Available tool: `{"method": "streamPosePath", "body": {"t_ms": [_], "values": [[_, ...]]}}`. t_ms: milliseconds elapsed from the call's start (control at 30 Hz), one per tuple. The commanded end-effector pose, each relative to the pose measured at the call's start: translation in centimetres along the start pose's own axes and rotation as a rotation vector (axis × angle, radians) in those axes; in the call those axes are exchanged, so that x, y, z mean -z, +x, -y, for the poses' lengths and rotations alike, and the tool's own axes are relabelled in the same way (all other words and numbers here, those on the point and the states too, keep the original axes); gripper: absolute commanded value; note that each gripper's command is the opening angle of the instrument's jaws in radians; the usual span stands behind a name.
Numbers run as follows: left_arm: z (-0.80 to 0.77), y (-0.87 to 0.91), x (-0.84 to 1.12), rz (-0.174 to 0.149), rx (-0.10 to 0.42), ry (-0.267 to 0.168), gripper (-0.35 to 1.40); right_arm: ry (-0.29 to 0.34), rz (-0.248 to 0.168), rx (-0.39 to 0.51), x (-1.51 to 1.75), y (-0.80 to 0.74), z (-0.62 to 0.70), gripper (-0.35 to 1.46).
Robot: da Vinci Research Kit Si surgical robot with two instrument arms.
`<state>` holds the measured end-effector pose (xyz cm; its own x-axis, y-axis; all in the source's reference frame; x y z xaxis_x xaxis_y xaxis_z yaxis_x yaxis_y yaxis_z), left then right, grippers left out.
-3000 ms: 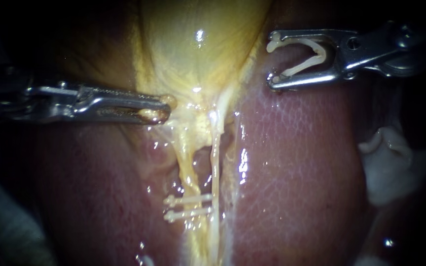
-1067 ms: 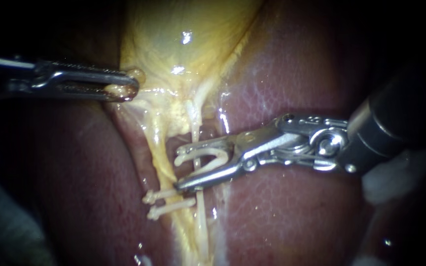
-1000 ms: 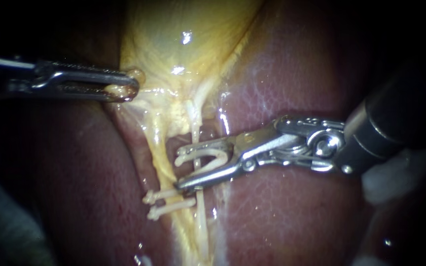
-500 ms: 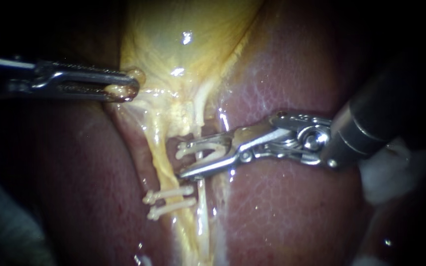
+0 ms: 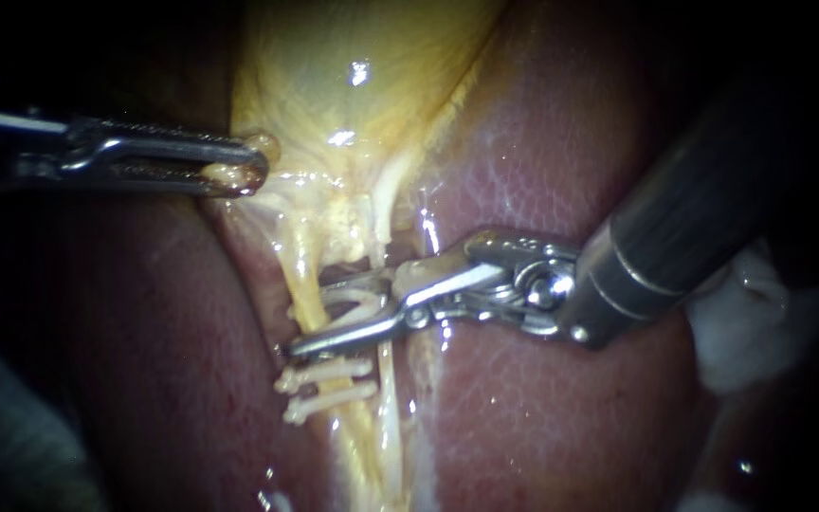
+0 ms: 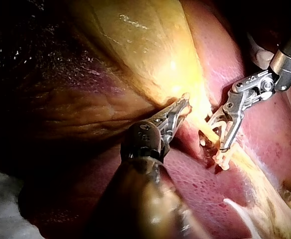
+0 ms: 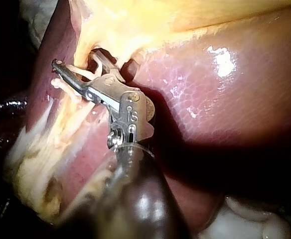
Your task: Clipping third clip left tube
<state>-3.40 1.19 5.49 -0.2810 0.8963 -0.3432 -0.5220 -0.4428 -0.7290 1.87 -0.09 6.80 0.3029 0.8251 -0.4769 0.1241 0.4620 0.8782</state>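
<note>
Left tube (image 5: pixel 301 275) is straddled by the clip (image 5: pixel 357 303) held in the right instrument (image 5: pixel 306 318) claw. Left instrument (image 5: pixel 239 173) claw is clenched on the gallbladder (image 5: pixel 353 104). Next up, I reckon: squeeze it shut.

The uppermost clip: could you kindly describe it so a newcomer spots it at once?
From the yellow gallbladder, follow the left tube down. The uppermost clip straddles it just above two closed clips; it alone lies in the jaws of the right instrument.

The right instrument (image 5: pixel 305 318) and its clip (image 5: pixel 357 303) covered the left tube (image 5: pixel 301 270) where they crossed it; whether the clip's ends met could not be told. The left instrument (image 5: pixel 256 173) trailed off into darkness, and the gallbladder (image 5: pixel 353 104) was cropped above
</note>
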Motion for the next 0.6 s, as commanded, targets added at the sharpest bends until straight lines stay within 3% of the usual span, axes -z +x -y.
{"method": "streamPosePath", "body": {"t_ms": [33, 267, 600], "values": [[0.00, 0.00, 0.00, 0.000, 0.000, 0.000, -0.35, 0.002, -0.002, -0.001, -0.02, 0.01, 0.02, 0.49], [0.00, 0.00, 0.00, 0.000, 0.000, 0.000, -0.35, 0.034, -0.047, -0.001, -0.09, 0.07, 0.13, 0.49], [0.00, 0.00, 0.00, 0.000, 0.000, 0.000, -0.35, 0.065, -0.081, -0.019, -0.05, 0.37, 0.40, 0.47]]}}
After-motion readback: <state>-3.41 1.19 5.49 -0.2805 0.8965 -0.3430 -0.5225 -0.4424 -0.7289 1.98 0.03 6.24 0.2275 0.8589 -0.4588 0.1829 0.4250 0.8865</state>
